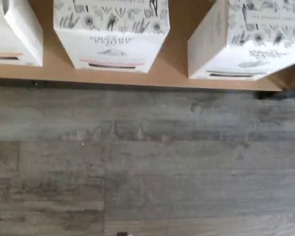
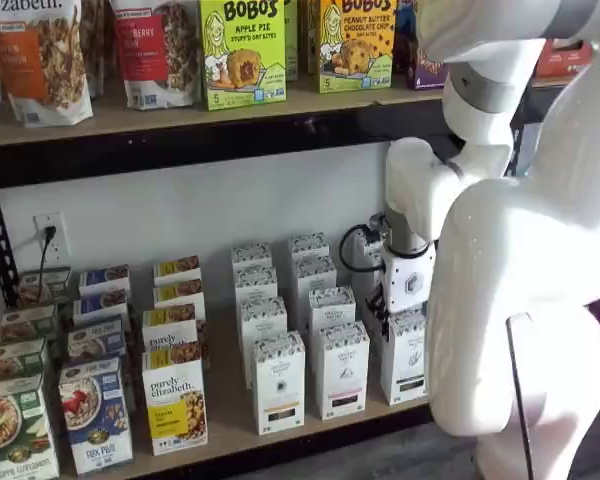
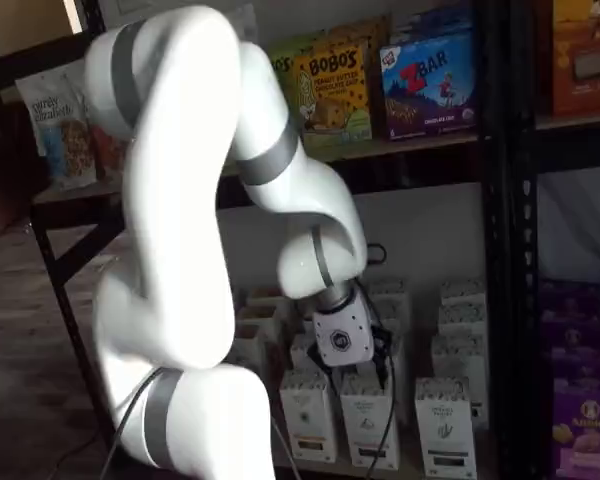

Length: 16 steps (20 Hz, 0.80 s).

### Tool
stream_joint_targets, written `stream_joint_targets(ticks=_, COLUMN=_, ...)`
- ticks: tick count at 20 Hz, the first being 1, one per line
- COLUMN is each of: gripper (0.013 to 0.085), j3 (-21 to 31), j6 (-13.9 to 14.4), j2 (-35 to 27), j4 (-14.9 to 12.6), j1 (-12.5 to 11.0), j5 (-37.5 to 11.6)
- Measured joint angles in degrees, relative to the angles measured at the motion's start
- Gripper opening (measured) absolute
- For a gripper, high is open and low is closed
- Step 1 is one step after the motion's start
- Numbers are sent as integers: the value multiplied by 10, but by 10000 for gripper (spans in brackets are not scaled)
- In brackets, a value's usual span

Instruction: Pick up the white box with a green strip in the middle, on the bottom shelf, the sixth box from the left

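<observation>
Grey wood-plank flooring [image 1: 147,162] fills most of the wrist view, and beyond it runs the pale tan desk [image 1: 179,54] of the bottom shelf, with 3 white cartons printed with botanical line drawings standing at its front edge. One carries an orange strip [image 1: 5,55], the next a pink strip [image 1: 112,62], and the third a darker strip that reads greenish at best; that third one is, as I judge it, the white box with a green strip [image 1: 246,44]. In a shelf view it stands at the front of the row nearest the arm [image 2: 520,300], as the white box with a green strip [image 2: 405,360], directly below the arm's white wrist housing [image 2: 408,285] and just beside its pink-strip neighbour [image 2: 340,370]. It looks like a thin paperboard carton: probably light, stiff along its edges but easy to dent on its broad faces, with a matte finish that should not be very slippery. A narrow gap separates it from the neighbouring carton, so the 2 side walls near the top seem the sensible place to take hold, squeezing gently. As for the fingers, no view shows them plainly. The housing and a black cable [image 2: 358,250] hide that area, so I cannot tell how far apart they stand, and nothing appears to be held.
</observation>
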<state>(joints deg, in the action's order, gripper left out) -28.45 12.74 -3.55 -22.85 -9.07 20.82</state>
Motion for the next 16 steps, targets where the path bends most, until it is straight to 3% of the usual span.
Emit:
stream_joint_targets(ticks=2, gripper=850, j3=-24, j6=-5, j2=-43, j4=6, j1=0, j5=-12)
stream_joint_targets(ticks=5, gripper=850, j3=-59, j6=-32, j2=-99, j4=36, j1=1, j5=-21)
stream_joint_targets(ticks=6, gripper=850, j3=-67, j6=-52, j2=-112, j4=57, j1=2, j5=-26)
stream_joint_targets(ticks=8, gripper=850, j3=-83, j6=-120, j2=-147, j4=134, j1=5, j5=-51)
stream_joint_targets(ticks=10, gripper=850, j3=-100, j6=-143, j2=-176, j4=160, j1=6, j5=-71)
stream_joint_targets(ticks=11, gripper=850, j3=-110, j6=-177, j2=-192, j4=198, j1=10, j5=-79)
stream_joint_targets(ticks=12, gripper=850, j3=-119, j6=-196, j2=-205, j4=219, j1=12, j5=-85)
stream_joint_targets(ticks=13, gripper=850, j3=-130, j6=-198, j2=-217, j4=221, j1=11, j5=-88)
stream_joint_targets(ticks=16, gripper=850, j3=-167, j6=-170, j2=-252, j4=182, j1=-1, j5=-80)
